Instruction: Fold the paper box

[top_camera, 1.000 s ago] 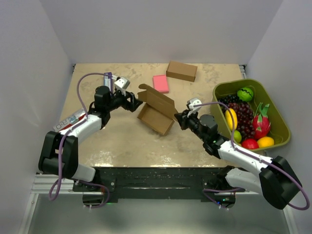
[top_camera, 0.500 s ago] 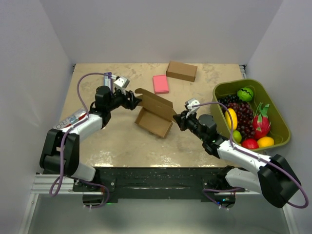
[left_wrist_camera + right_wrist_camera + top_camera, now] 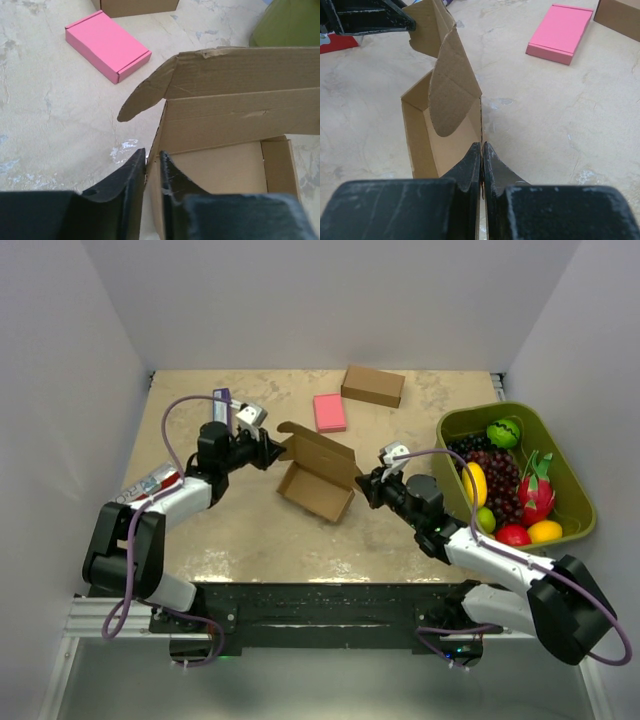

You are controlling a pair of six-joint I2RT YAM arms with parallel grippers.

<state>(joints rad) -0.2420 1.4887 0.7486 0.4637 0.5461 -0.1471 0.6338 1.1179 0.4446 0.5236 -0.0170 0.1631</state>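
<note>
The paper box (image 3: 318, 480) is an open brown cardboard tray standing mid-table, with its lid flap (image 3: 322, 448) raised along the far side. My left gripper (image 3: 278, 452) is at the box's left end. In the left wrist view the gripper (image 3: 152, 154) is closing on the thin side flap of the box's raised lid, one finger outside and one inside. My right gripper (image 3: 365, 483) is at the box's right end. The right wrist view shows this gripper (image 3: 482, 145) shut tight on the cardboard edge at that end, below a rounded tab (image 3: 451, 95).
A pink block (image 3: 329, 411) and a closed brown box (image 3: 372, 386) lie behind the paper box. A green basket (image 3: 500, 410) full of fruit stands at the right. A red packet (image 3: 150, 483) lies by the left arm. White walls enclose the table.
My left gripper has closed from wide open on the lid's left side flap. The box shifted slightly left. The right gripper kept its grip.
</note>
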